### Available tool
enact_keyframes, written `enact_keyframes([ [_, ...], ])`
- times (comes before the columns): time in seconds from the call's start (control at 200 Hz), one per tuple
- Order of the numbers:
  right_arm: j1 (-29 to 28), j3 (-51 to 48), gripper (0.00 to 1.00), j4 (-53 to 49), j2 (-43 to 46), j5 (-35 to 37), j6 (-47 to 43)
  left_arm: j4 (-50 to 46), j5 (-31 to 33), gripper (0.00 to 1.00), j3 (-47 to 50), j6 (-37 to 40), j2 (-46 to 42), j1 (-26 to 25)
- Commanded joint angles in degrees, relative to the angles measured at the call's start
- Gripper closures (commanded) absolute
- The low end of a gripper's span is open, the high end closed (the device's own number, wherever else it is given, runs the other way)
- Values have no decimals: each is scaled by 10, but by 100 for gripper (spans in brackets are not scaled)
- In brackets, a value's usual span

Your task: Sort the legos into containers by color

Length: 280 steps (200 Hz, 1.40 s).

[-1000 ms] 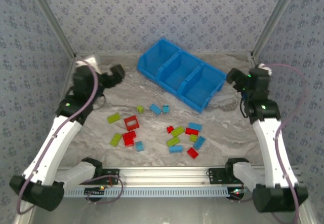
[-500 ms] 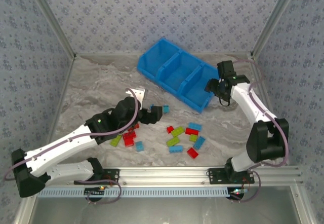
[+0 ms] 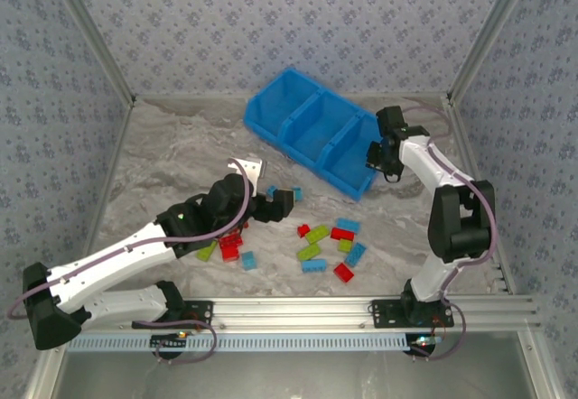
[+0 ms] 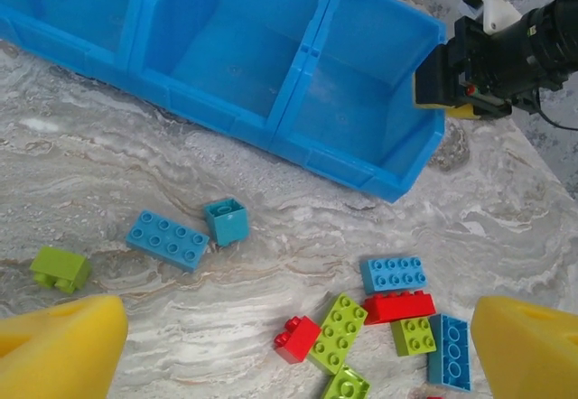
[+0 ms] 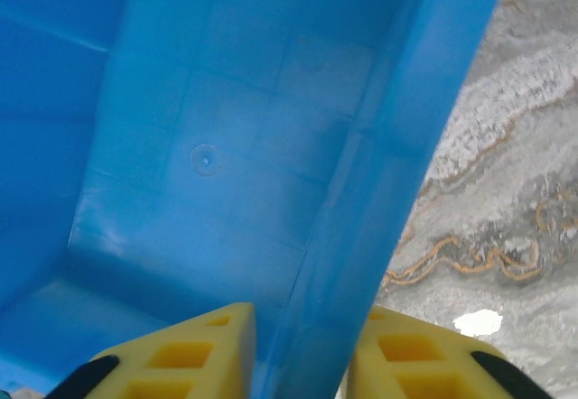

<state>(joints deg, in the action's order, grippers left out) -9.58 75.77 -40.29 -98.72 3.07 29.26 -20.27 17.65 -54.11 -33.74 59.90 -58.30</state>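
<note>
While the left pincer [image 4: 298, 345] hung wide open over loose legos [image 4: 397, 307] on the desk [image 4: 135, 173], the right pincer [image 5: 302, 358] gripped the end wall of the bin [image 5: 388, 137].

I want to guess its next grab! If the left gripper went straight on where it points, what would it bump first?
Most likely the blue bin, ahead of the open left gripper. Depth is hard to judge.
</note>
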Motion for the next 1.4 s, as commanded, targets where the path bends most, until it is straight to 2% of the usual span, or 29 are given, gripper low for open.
enact_keyframes([
  [0.0, -14, 37, 81, -31, -21, 42, -47, -32, 22, 2, -28, -7, -15, -6],
  [0.095, -19, 46, 87, -41, -27, 72, -66, -38, 31, 2, -25, -7, -28, -6],
  [0.245, -20, 70, 89, -45, -38, 95, -100, -65, 48, 2, -31, -9, -49, -6],
  [0.7, -66, 233, 91, -66, -171, 85, -185, -130, 86, 2, 4, -46, -110, -6],
  [0.874, -79, 240, 92, -56, -184, 71, -221, -148, 104, 2, 14, -65, -123, -6],
  [1.069, -80, 241, 91, -54, -189, 63, -215, -158, 118, 2, 12, -68, -124, -6],
  [1.159, -76, 244, 84, -55, -186, 64, -204, -173, 133, 2, 8, -80, -120, -6],
  [1.234, -73, 241, 66, -52, -170, 64, -197, -209, 151, 2, 1, -103, -116, -6],
  [1.309, -73, 239, 54, -49, -140, 71, -192, -248, 181, 2, -7, -133, -113, -6],
  [1.394, -76, 236, 47, -46, -90, 82, -185, -310, 209, 2, -24, -177, -107, 3],
])
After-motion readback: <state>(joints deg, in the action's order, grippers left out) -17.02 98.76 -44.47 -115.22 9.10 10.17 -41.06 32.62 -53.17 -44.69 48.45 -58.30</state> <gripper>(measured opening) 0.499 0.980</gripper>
